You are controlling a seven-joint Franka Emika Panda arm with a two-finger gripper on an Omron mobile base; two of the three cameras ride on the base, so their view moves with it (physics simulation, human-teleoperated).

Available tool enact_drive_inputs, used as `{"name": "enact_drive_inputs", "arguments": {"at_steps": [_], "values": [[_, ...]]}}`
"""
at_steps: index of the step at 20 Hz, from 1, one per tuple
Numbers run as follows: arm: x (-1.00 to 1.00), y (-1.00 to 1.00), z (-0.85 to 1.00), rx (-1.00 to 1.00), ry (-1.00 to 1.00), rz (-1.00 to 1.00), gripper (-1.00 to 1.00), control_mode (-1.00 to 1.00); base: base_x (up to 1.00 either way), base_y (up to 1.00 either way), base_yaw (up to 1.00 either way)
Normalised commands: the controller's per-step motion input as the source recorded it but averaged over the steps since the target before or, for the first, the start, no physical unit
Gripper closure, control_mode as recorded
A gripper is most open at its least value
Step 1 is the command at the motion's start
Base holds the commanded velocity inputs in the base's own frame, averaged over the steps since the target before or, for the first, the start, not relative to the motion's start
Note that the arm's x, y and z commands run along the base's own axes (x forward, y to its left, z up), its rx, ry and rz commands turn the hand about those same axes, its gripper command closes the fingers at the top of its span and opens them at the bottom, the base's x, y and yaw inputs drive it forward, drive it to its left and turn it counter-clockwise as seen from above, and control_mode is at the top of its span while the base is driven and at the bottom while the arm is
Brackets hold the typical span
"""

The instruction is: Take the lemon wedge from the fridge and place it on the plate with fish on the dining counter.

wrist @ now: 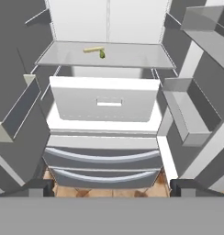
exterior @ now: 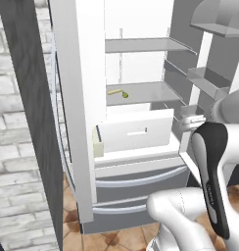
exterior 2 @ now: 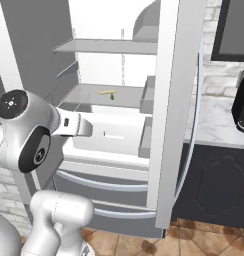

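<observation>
The fridge (exterior: 141, 169) stands with both upper doors swung wide, showing its white interior. The lemon wedge (exterior: 125, 95) (exterior 2: 112, 97) (wrist: 102, 55) is a tiny yellow-green piece on the lower glass shelf, near the shelf's front middle. My gripper (wrist: 112, 187) (exterior 2: 87, 128) is open and holds nothing. It hangs in front of the fridge higher than the lower glass shelf, well short of the wedge and above it. The plate, the fish and the dining counter are out of view.
A thin yellow stick (wrist: 93, 49) lies just beside the wedge. A white inner drawer (wrist: 104, 102) juts out under the shelf. Door bins (wrist: 185, 114) flank both sides. Two steel bottom drawers (wrist: 102, 158) sit below. A dark appliance (exterior 2: 242, 107) stands on the side counter.
</observation>
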Motion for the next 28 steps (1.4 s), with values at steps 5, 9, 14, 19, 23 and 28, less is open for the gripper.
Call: {"name": "enact_drive_inputs", "arguments": {"at_steps": [5,9,14,19,23,28], "values": [[0.00,0.00,0.00,0.00,0.00,0.00,-1.00,1.00,0.74,-0.08,-0.03],[0.00,0.00,0.00,0.00,0.00,0.00,-1.00,1.00,0.97,0.03,-0.05],[0.00,0.00,0.00,0.00,0.00,0.00,-1.00,1.00,0.68,0.14,-0.01],[0.00,0.00,0.00,0.00,0.00,0.00,-1.00,1.00,0.49,0.11,0.00],[0.00,0.00,0.00,0.00,0.00,0.00,-1.00,1.00,0.20,0.41,0.01],[0.35,0.04,0.00,0.01,-0.01,0.00,-1.00,-1.00,0.02,0.18,0.02]]}}
